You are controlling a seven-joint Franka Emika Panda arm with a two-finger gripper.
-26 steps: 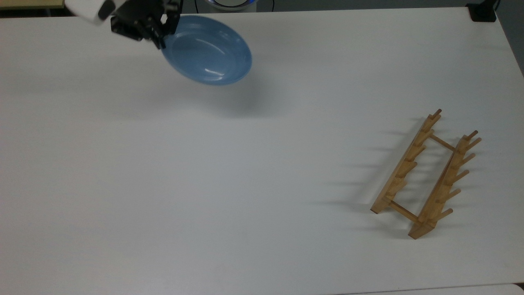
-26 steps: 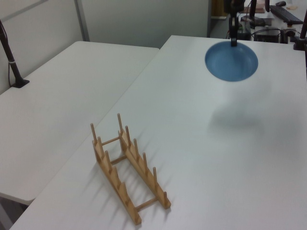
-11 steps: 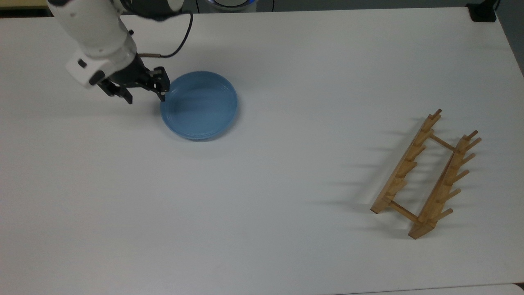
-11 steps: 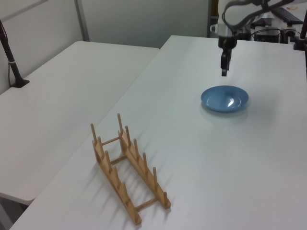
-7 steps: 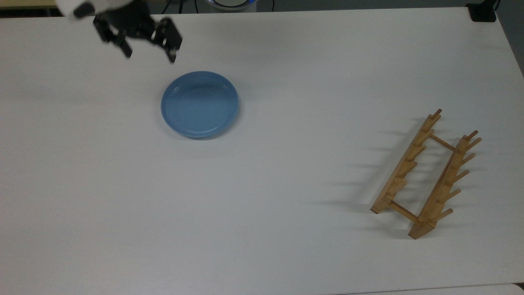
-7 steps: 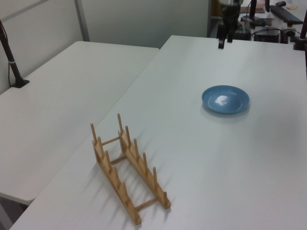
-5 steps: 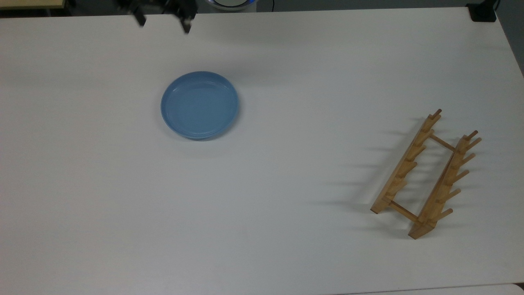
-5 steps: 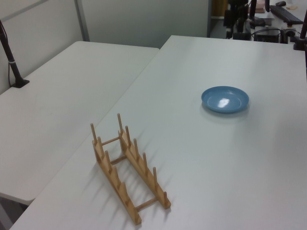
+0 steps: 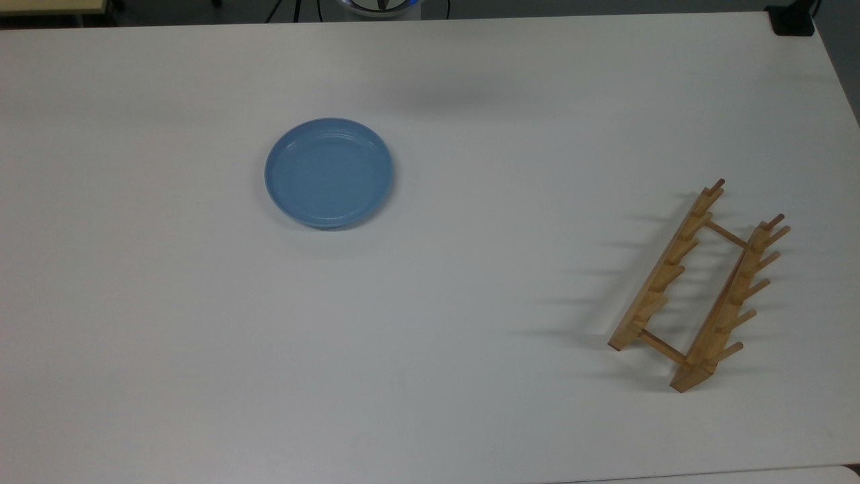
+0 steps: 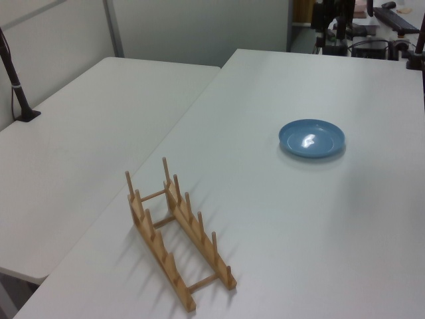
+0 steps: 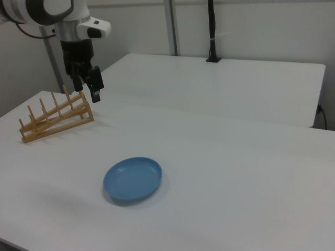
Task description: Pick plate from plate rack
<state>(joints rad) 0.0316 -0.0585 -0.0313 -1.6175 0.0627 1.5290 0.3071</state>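
The light-blue plate (image 9: 328, 173) lies flat on the white table, right side up, far from the plate rack (image 9: 699, 286); both also show in the left view, plate (image 10: 311, 138) and plate rack (image 10: 176, 229). No plate stands between the wooden rack's pegs. In the right view my gripper (image 11: 87, 93) hangs open in the air, high above the table and up-left of the plate (image 11: 132, 179), with nothing between its fingers. It overlaps the end of the plate rack (image 11: 55, 117) in the right view.
A second white table (image 10: 86, 126) adjoins this one at a seam. A black clamped post (image 11: 211, 31) stands on it, seen too in the left view as a post (image 10: 16, 83). A black clamp (image 9: 793, 20) sits at the table's corner.
The plate, held in the air at first, was set flat on the table and released. The gripper then opened, rose and left the top view; the plate and rack stay still.
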